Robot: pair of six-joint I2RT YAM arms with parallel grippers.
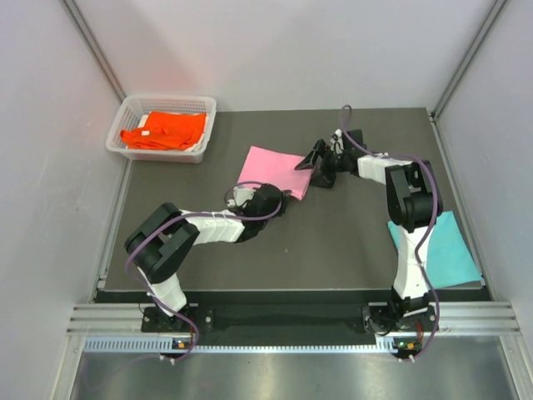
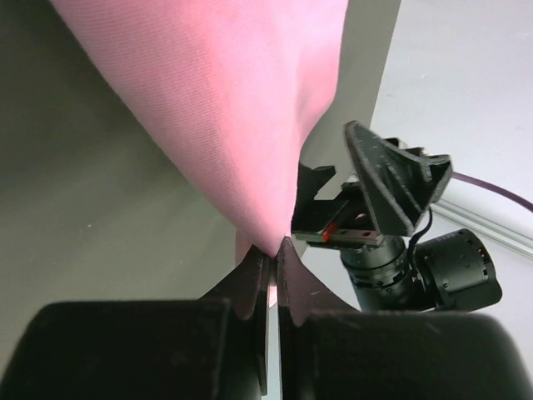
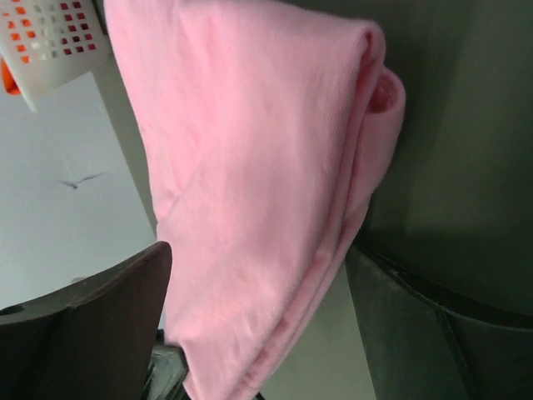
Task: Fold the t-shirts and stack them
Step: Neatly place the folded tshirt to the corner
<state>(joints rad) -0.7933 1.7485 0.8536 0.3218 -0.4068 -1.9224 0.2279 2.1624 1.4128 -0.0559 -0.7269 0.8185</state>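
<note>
Left gripper (image 2: 273, 248) — pinched on pink t-shirt (image 2: 216, 108)

Overhead far; both wrists close, sharing pink shirt (image 1: 271, 167).

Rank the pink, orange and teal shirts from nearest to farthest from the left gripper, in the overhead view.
1. pink t-shirt, mid-table, pinched in the left gripper.
2. orange t-shirt, in the basket, far left.
3. teal t-shirt, near right edge.

Pink t-shirt (image 1: 271, 167); teal t-shirt (image 1: 445, 250); orange t-shirt (image 1: 166, 129); white basket (image 1: 166, 98).
</note>
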